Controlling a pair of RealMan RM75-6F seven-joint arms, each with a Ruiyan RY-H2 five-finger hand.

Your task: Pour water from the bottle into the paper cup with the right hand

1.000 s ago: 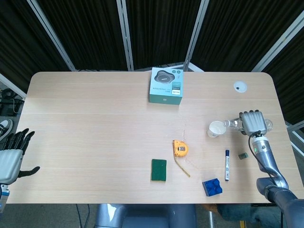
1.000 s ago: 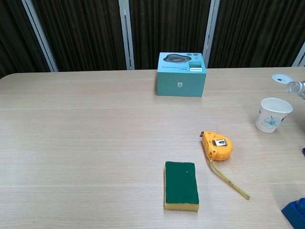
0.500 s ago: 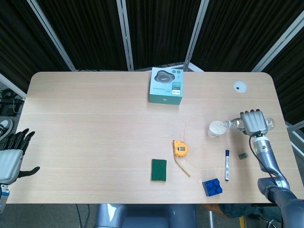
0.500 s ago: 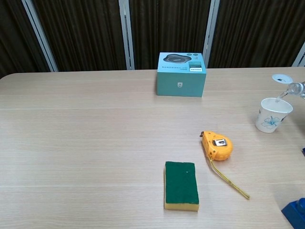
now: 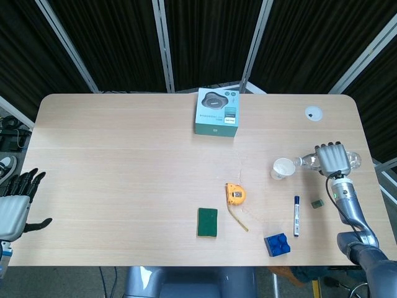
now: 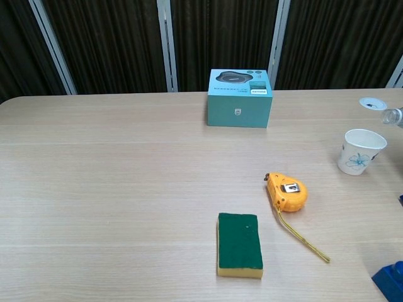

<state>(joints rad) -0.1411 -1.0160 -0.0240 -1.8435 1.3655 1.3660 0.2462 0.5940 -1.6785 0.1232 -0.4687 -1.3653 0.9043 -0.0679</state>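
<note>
A white paper cup (image 5: 283,168) with a blue flower print stands upright near the table's right edge, also seen in the chest view as the paper cup (image 6: 360,151). My right hand (image 5: 331,159) grips a clear plastic bottle (image 5: 307,161) lying nearly level, its open neck pointing left just right of the cup's rim. Only the bottle's neck (image 6: 391,116) shows at the chest view's right border. My left hand (image 5: 17,205) hangs open off the table's left front corner, holding nothing.
A teal box (image 5: 218,112) sits at the back middle. An orange tape measure (image 5: 236,195), a green sponge (image 5: 207,222), a blue marker (image 5: 296,215), a blue brick (image 5: 278,244) and a small dark piece (image 5: 317,203) lie in front. A white cap (image 5: 312,113) rests far right.
Half a second ago the bottle's neck was dipped over the cup's rim; now the neck has lifted and drawn back slightly to the right. The left hand stayed still.
</note>
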